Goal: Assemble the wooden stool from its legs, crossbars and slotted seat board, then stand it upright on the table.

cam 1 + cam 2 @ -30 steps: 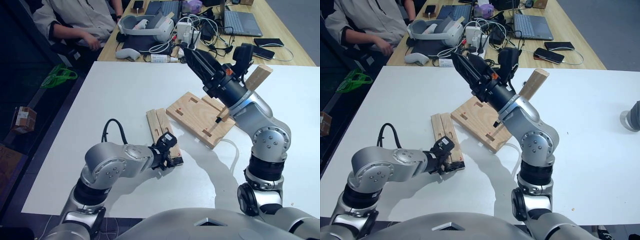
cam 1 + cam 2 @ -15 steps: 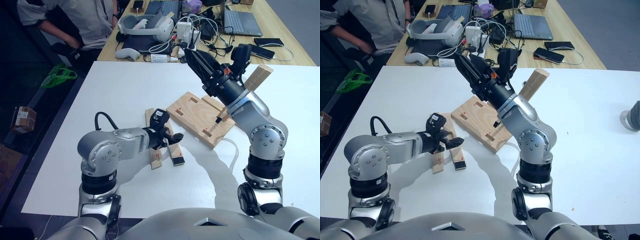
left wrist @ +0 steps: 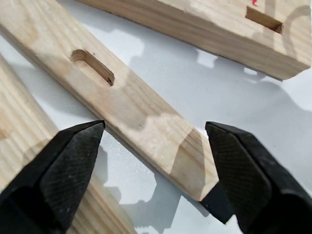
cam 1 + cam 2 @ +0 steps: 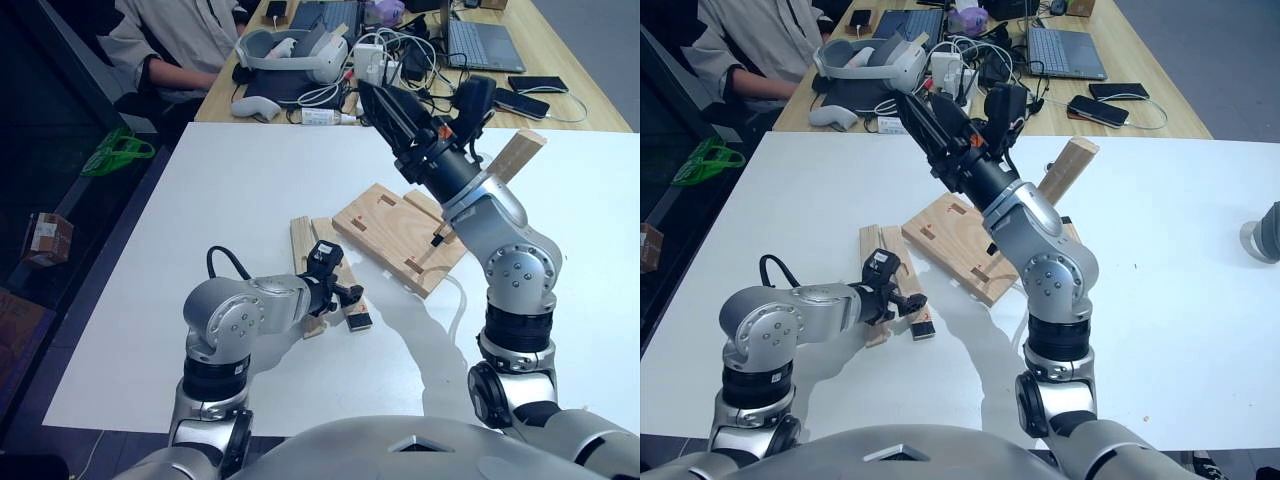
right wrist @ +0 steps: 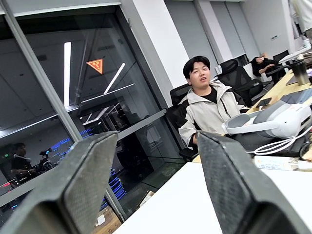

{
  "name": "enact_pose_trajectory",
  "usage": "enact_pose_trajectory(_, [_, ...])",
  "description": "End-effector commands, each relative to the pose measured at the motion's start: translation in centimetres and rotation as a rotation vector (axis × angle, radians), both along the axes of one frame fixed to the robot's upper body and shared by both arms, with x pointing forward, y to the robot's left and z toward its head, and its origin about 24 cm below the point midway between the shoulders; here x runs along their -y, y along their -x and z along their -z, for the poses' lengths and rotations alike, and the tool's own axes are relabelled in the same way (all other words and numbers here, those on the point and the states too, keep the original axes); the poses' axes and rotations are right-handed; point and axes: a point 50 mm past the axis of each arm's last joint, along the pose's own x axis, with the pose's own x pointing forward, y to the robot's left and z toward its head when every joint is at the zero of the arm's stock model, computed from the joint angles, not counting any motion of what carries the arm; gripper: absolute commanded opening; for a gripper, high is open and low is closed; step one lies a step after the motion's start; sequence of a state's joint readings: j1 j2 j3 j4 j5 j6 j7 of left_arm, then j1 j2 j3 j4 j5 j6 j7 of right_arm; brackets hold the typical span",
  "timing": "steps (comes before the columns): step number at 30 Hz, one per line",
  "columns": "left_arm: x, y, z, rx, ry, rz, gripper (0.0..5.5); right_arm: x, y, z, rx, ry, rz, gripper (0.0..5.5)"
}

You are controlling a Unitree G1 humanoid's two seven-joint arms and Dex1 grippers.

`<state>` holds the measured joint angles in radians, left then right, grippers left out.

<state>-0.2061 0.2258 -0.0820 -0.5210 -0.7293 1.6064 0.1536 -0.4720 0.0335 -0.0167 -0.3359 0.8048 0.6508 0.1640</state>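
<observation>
The slotted seat board point(image 4: 392, 232) lies flat mid-table. Two wooden legs lie splayed just left of it: one point(image 4: 304, 262) plain, the other point(image 4: 338, 262) slotted, with a dark tip at its near end. My left gripper point(image 4: 345, 295) is low over that slotted leg point(image 3: 141, 114), open, one finger point(image 3: 63, 170) on each side of its near end. A further wooden piece point(image 4: 518, 155) leans up from the board's far right. My right gripper point(image 4: 385, 100) hangs open above the board's far edge, its fingers point(image 5: 83, 185) holding nothing.
A desk behind the table's far edge carries a headset point(image 4: 290, 50), cables point(image 4: 400, 50), a laptop point(image 4: 480, 40) and phones. A white cable point(image 4: 455, 295) curls beside the board. A grey object point(image 4: 1265, 232) stands at the table's right side.
The left gripper left the legs' near ends, swung up along them, then settled back over the slotted leg's near end. The two legs, earlier side by side, now lie splayed. The right gripper shifted slightly sideways.
</observation>
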Motion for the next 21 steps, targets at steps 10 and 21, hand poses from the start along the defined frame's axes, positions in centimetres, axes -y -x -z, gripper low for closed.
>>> enact_pose_trajectory(10, [-1.7, 0.5, 0.7, -0.043, -0.185, 0.138, 4.2, -1.3, -0.3, -0.6, 0.052, -0.01, -0.039, 3.03])
enact_pose_trajectory(21, [-1.1, -2.1, -0.1, -0.052, 0.158, -0.176, 5.06, -1.7, -0.2, -0.5, 0.057, 0.012, -0.064, 3.03])
